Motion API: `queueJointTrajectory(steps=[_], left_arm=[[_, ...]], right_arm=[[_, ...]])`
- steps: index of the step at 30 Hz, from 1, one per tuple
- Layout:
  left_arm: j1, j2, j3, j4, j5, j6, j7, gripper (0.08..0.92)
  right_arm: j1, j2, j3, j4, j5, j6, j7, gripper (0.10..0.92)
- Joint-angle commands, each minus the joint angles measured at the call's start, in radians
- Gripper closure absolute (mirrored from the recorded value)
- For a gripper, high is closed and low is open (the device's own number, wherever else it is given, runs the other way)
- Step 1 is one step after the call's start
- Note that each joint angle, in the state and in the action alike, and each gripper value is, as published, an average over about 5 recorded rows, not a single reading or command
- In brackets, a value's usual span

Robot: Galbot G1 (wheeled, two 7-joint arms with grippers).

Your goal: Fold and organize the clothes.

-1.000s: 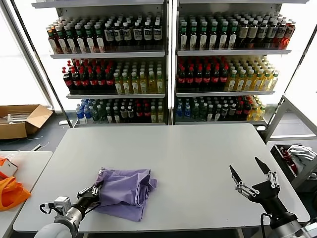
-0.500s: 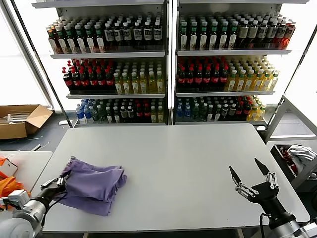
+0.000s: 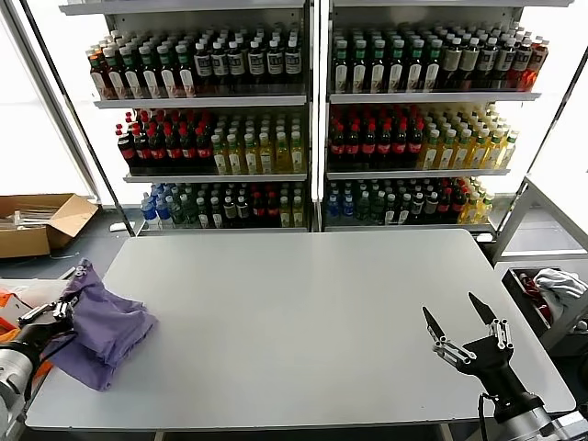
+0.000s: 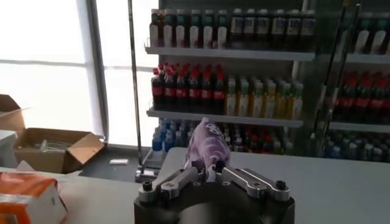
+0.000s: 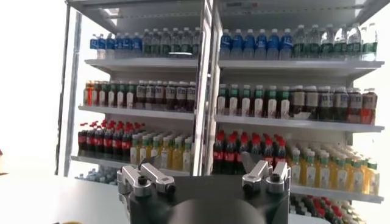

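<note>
Shifted leftward since the previous frames, the folded lavender T-shirt (image 3: 106,326) now overhangs the grey table's (image 3: 322,312) left edge, pinched in the left gripper (image 3: 57,310). Right gripper (image 3: 464,331) hovers over the table's near right corner, fingers spread.

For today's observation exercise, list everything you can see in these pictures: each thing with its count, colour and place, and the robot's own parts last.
T-shirt: one, lavender, folded, hanging over the table's left edge in the left gripper.
Table: one, white, in front of the robot.
Bottles: many, red, yellow, green and dark, on the shelves behind.
Cardboard box: one, brown, on the floor at far left.
Orange bag: one, at the left edge.
Left gripper: black, shut on the T-shirt.
Right gripper: black, open, above the table's near right corner.
</note>
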Motion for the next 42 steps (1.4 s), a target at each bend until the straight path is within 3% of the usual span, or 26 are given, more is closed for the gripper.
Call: queueJointTrajectory(steps=[1, 5, 9, 17, 23, 27, 33, 38, 42], left_arm=[[-0.061, -0.163, 0.6, -0.221, 0.087, 0.052, -0.203, 0.869], [-0.199, -0.237, 0.844, -0.139, 0.083, 0.053, -0.267, 0.869], [-0.345, -0.32, 0.97, 0.002, 0.079, 0.053, -0.299, 0.869], [-0.514, -0.382, 1.012, 0.181, -0.015, 0.053, -0.31, 0.869], [-0.555, -0.39, 0.974, 0.193, -0.105, 0.05, -0.324, 0.844], [-0.518, -0.359, 0.917, 0.142, -0.096, 0.035, -0.239, 0.743], [-0.415, -0.225, 0.765, 0.018, -0.076, 0.01, -0.05, 0.57], [-0.34, -0.123, 0.601, -0.046, -0.093, -0.028, -0.024, 0.423], [-0.271, -0.093, 0.499, -0.079, -0.12, -0.044, -0.02, 0.31]], right_arm=[[-0.011, 0.008, 0.005, -0.01, -0.001, 0.003, -0.001, 0.203], [-0.018, 0.01, -0.003, -0.012, -0.006, -0.002, -0.001, 0.203], [-0.024, 0.012, -0.02, -0.008, -0.02, -0.021, 0.001, 0.203], [-0.019, 0.009, -0.151, 0.002, -0.015, -0.182, 0.044, 0.203], [0.082, 0.004, -0.33, -0.022, 0.028, -0.296, 0.128, 0.203], [0.183, 0.01, -0.482, -0.074, 0.097, -0.365, 0.199, 0.203], [0.371, 0.056, -0.681, -0.194, 0.214, -0.42, 0.294, 0.203], [0.52, 0.127, -0.802, -0.335, 0.269, -0.429, 0.351, 0.203], [0.605, 0.199, -0.87, -0.453, 0.304, -0.441, 0.374, 0.203]])
